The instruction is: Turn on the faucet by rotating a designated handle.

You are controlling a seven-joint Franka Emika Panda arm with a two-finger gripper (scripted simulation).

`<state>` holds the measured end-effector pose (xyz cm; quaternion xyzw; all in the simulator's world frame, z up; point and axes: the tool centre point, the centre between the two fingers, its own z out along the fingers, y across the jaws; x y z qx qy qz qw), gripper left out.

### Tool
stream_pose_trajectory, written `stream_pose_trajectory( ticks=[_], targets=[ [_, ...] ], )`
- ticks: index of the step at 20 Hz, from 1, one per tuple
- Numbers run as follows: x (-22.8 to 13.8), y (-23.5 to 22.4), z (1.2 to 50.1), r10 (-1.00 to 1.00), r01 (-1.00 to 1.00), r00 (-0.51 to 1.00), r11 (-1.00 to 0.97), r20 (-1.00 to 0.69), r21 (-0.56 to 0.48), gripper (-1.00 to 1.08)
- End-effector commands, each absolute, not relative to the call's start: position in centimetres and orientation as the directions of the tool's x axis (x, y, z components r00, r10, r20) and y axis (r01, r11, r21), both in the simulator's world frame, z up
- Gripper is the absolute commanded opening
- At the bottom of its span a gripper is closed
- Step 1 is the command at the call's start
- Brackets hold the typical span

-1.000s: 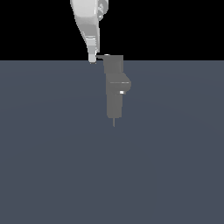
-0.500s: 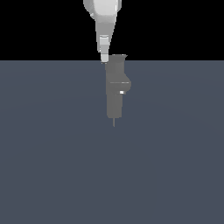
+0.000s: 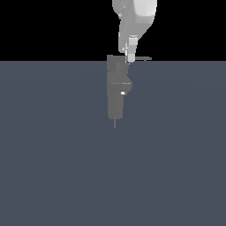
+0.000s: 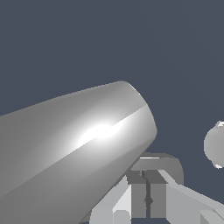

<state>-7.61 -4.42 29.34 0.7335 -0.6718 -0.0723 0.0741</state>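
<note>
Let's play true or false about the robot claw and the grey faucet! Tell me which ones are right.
1. The claw is down by the top of the faucet. True.
2. The handle sticks out toward the exterior view's left. False: the thin lever points toward the exterior view's right.
3. The faucet has a tiny white spot on its side. True.
4. The faucet is bright red. False: it is plain grey.
5. A thin pin pokes out below the faucet's column. True.
6. The claw is far away from the handle. False: it sits right beside the hub, where the lever starts.
</note>
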Motion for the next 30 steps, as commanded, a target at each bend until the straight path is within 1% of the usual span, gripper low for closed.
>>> stream_pose_trajectory(
  ticks=[1, 30],
  targets=[
    [-7.4, -4.6, 29.3, -0.996, -0.975, 0.088, -0.087, -0.005, 0.206, -1.0],
    [-0.6, -12.7, 28.4, -0.998, -0.978, 0.062, -0.061, -0.002, 0.197, -1.0]
  ],
)
